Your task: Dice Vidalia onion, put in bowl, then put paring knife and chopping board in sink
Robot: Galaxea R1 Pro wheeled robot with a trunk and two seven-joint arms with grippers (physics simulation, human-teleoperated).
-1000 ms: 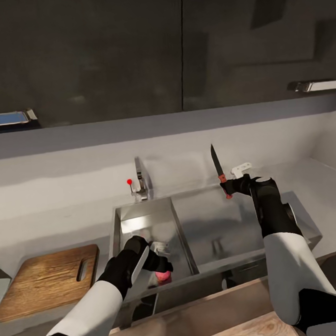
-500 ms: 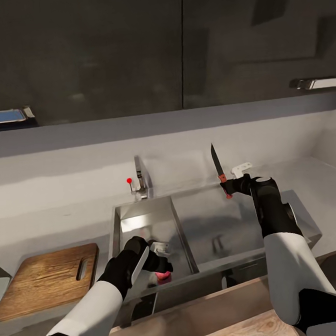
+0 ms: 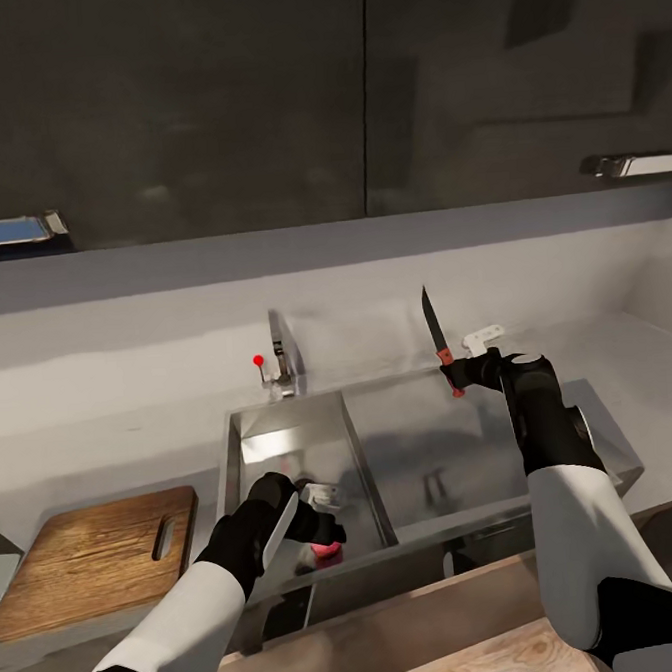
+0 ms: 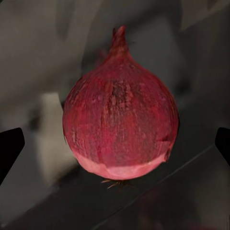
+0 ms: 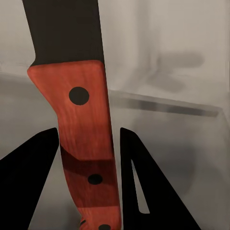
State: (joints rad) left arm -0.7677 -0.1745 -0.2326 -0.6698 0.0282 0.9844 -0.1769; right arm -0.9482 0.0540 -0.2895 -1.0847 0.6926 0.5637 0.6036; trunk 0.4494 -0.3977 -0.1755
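The Vidalia onion (image 3: 328, 550) (image 4: 120, 124), reddish-skinned, sits at the near end of the sink (image 3: 283, 435) basin. My left gripper (image 3: 324, 522) (image 4: 115, 148) is down in the basin, open, with one finger on each side of the onion and a gap to both. Over the steel drainboard (image 3: 434, 449) my right gripper (image 3: 457, 373) (image 5: 88, 143) is shut on the paring knife (image 3: 435, 334) (image 5: 79, 115), gripping the reddish handle with the blade pointing up. The chopping board (image 3: 91, 559) lies on the countertop (image 3: 83, 444) left of the sink. The bowl is out of view.
The faucet (image 3: 281, 360) with its red dot stands behind the basin. Dark wall cabinets (image 3: 259, 101) hang above the grey backsplash. A wooden surface (image 3: 446, 619) runs along the near edge below the sink.
The head view has shifted very slightly. Both arms, the knife and the onion hold their places.
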